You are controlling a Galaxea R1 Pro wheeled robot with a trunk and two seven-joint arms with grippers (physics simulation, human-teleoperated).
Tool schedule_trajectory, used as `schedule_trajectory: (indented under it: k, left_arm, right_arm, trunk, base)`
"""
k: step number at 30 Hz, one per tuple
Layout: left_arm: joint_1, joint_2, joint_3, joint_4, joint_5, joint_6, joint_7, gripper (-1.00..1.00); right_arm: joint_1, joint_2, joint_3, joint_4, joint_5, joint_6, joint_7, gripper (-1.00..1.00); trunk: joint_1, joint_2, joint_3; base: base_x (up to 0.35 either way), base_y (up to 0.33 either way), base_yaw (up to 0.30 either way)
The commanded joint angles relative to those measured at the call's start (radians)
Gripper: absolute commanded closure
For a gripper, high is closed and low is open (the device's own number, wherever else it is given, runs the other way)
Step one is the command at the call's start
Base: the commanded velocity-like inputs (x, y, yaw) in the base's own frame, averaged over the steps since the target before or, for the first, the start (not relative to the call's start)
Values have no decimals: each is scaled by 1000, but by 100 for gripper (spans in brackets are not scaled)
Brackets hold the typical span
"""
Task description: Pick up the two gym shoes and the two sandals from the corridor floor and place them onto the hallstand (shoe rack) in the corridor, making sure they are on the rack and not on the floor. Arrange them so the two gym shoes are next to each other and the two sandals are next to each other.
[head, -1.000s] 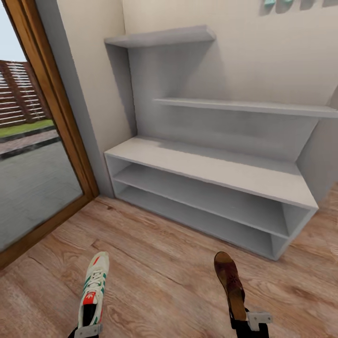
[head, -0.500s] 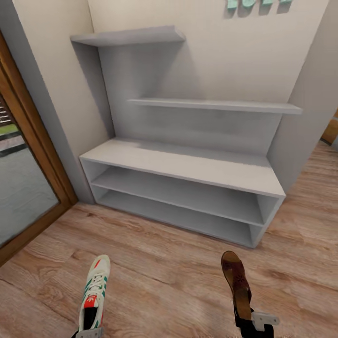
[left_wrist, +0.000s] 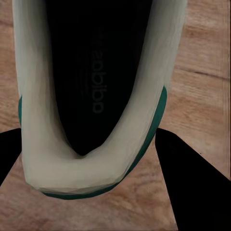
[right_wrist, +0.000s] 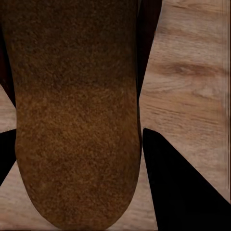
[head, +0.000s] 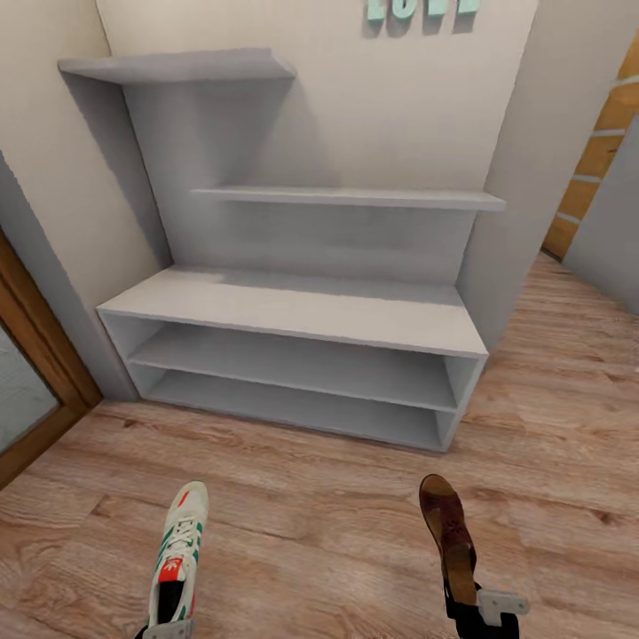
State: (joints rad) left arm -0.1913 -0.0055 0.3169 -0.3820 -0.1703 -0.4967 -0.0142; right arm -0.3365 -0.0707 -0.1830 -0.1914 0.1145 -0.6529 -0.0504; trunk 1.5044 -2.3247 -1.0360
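1. in the head view, a gym shoe (head: 178, 557) is held up over the corridor floor (head: 311, 532), low on the left side. its toe is pointed toward the hallstand (head: 293, 311) and its heel is at the bottom edge.
2. the left gripper (head: 167, 628) is seen only a little, at the heel of that shoe. the left arm is reached forward from below the picture.
3. a sandal (head: 447, 541) is held up low on the right side, with its toe pointed at the hallstand too. the right gripper (head: 484, 612) is closed on its heel end.
4. the hallstand is set against the wall, well apart from both shoes. two thin wall shelves (head: 346, 197) are fixed above it, and green letters (head: 422, 9) are seen high on the wall.
5. in the left wrist view, the gym shoe (left_wrist: 91, 96) is looked into from its heel. the dark fingers (left_wrist: 192, 183) are seen on both sides of the heel, so the shoe is gripped between them.
6. in the right wrist view, the tan insole of the sandal (right_wrist: 77, 125) is seen close up. dark fingers (right_wrist: 183, 187) are pressed at its sides, over the wood floor (right_wrist: 192, 86).
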Motion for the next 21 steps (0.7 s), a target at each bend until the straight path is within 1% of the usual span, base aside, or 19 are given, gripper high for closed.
schedule_trajectory:
  k: [1, 21]
  left_arm:
    - [0, -1, 7, 0, -11, -3, -1, 100]
    - [0, -1, 7, 0, -9, -3, -1, 100]
  right_arm:
    - [-1, 0, -4, 2, 8, -2, -4, 100]
    - [-1, -1, -4, 4, 7, -1, 0, 100]
  trunk:
    - [0, 0, -1]
    - [0, 0, -1]
  base:
    - [0, 0, -275]
    - [0, 0, -275]
